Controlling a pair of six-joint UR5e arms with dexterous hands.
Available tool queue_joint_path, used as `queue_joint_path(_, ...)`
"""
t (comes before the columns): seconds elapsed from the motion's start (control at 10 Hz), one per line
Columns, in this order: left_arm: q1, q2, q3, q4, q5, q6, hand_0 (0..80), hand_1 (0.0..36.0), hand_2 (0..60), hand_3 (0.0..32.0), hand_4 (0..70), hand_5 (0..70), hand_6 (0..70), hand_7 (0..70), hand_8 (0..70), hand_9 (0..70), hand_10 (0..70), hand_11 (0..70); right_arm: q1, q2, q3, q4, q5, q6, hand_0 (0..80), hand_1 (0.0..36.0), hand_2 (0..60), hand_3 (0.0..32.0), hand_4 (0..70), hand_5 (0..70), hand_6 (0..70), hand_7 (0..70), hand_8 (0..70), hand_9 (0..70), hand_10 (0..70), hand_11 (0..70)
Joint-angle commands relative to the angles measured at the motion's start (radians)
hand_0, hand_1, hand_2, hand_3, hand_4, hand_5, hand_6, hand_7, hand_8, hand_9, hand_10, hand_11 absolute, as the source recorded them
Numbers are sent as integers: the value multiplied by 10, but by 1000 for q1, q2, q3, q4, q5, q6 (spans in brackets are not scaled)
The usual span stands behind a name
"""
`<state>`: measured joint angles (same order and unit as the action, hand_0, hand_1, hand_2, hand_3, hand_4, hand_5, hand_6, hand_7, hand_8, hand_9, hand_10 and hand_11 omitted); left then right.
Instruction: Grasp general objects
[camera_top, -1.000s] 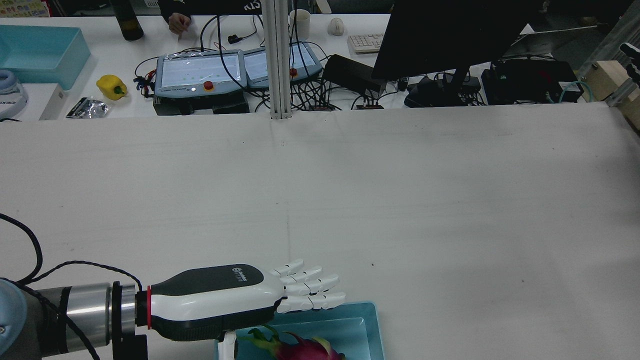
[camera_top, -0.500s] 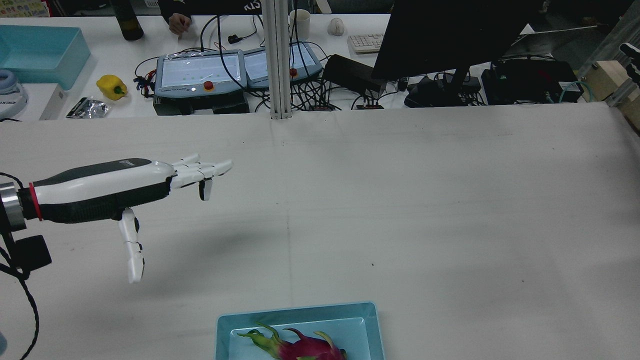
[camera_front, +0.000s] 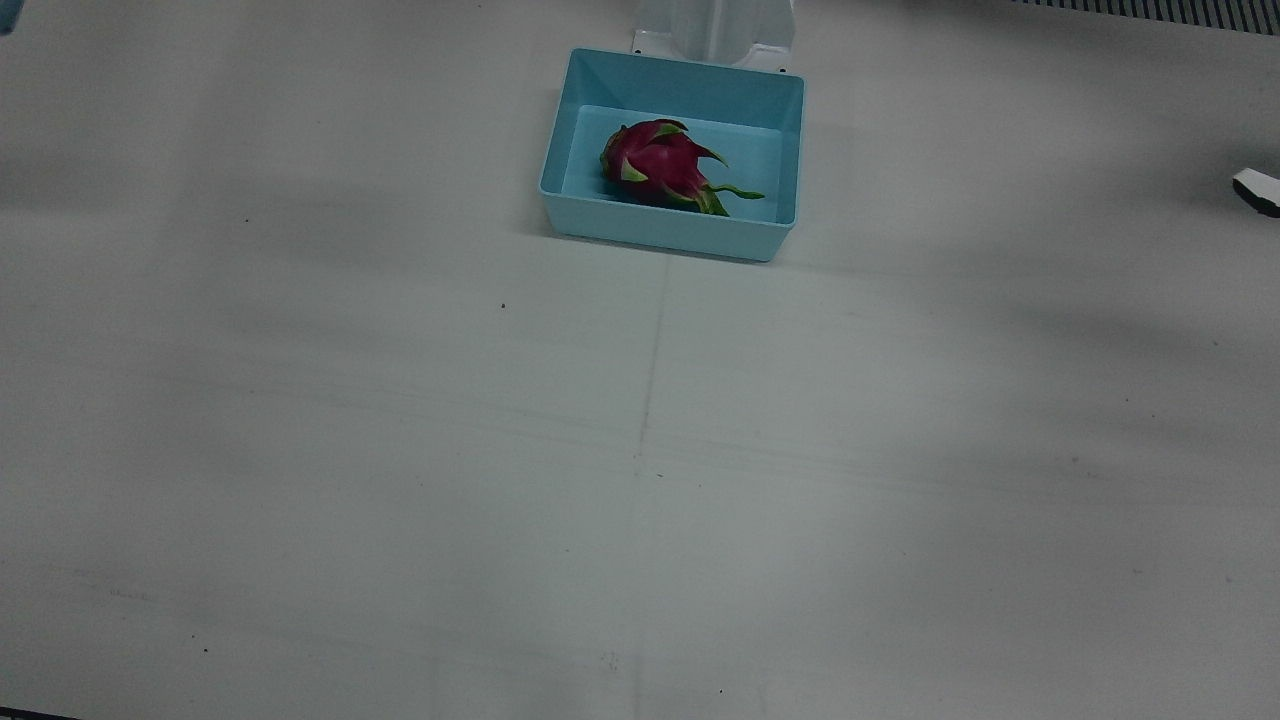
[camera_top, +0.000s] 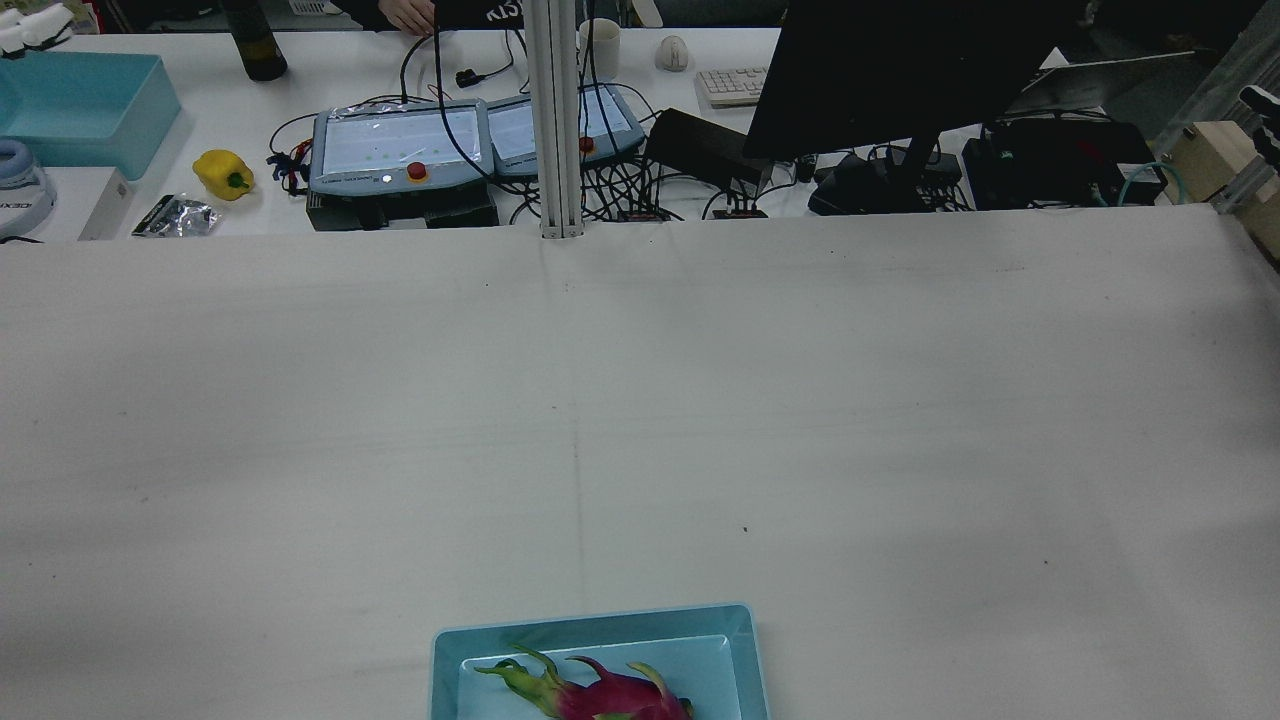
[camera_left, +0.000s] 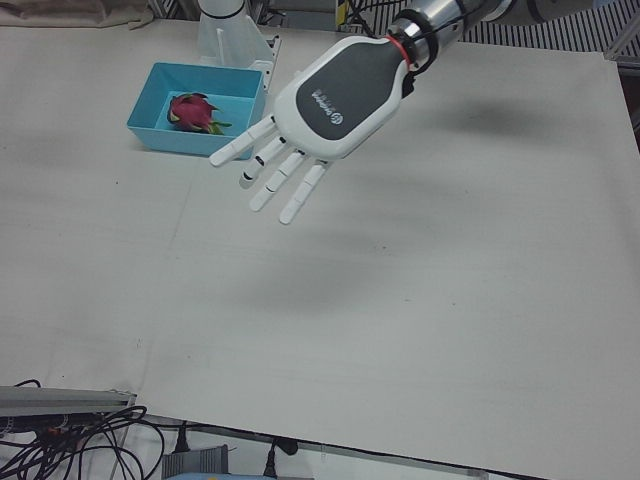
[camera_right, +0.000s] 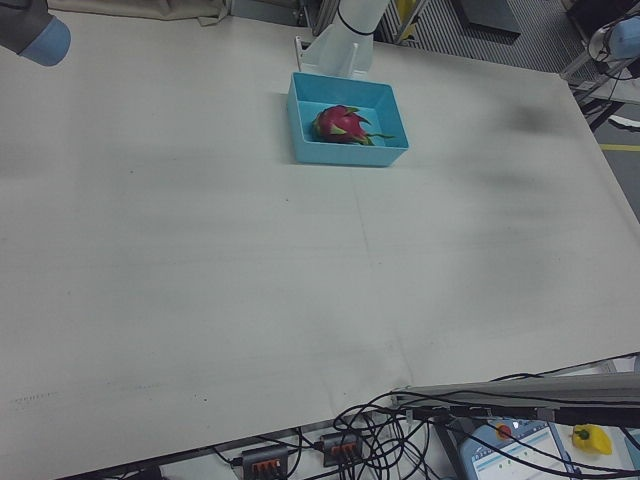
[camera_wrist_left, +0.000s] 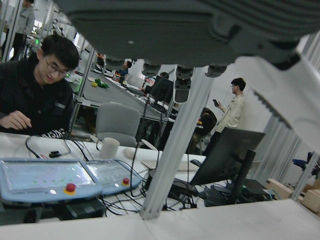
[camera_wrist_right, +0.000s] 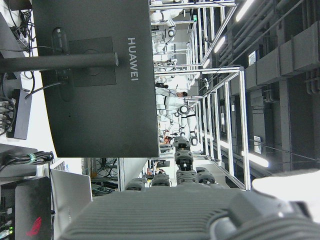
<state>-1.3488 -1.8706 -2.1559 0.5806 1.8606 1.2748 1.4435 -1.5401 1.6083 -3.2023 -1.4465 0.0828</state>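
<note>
Front view: a light blue bin sits on the white counter near the top edge, just in front of a pale pedestal base. Inside it lies a dragon fruit, red-pink with green-tipped scales, its leafy end pointing to the view's right. At the far right edge a small white-and-dark piece, too little of it showing to identify, juts into frame.

Rear view: the bin is cut by the bottom edge, with the dragon fruit partly visible inside. The counter fills the middle. Beyond it, on a back desk, stand 2 teach pendants, a yellow bell pepper, a black monitor and a second blue bin.

Left-front view: the left hand hangs high above the counter, back of the hand toward the camera, its fingers straight, spread apart and holding nothing. It is well apart from the bin and the dragon fruit in it.

Right-front view: the bin holds the dragon fruit near the counter's far edge. A blue arm joint shows at the top left corner.

Left hand view: the hand's underside fills the top; below are the pendants, a white mug and a seated person.

Right hand view: the right hand shows as a dark ribbed palm at the bottom, with fingertips beyond it and a pale thumb at the right, but I cannot tell how its fingers stand. It faces the monitor.
</note>
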Motion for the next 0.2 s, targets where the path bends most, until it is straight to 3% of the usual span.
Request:
queue_joint_path(0.0, -99, 118, 106, -190, -134, -11, 359, 0, 0, 166, 0, 0, 0, 0, 0, 0, 0, 0, 0, 0, -1, -1, 0, 0, 0, 0, 0, 0, 0, 0, 0, 0, 0, 0, 0, 0)
queue_joint_path(0.1, -101, 160, 123, -259, -174, -28, 357, 0, 0, 160, 0, 0, 0, 0, 0, 0, 0, 0, 0, 0, 1, 1, 0, 0, 0, 0, 0, 0, 0, 0, 0, 0, 0, 0, 0, 0)
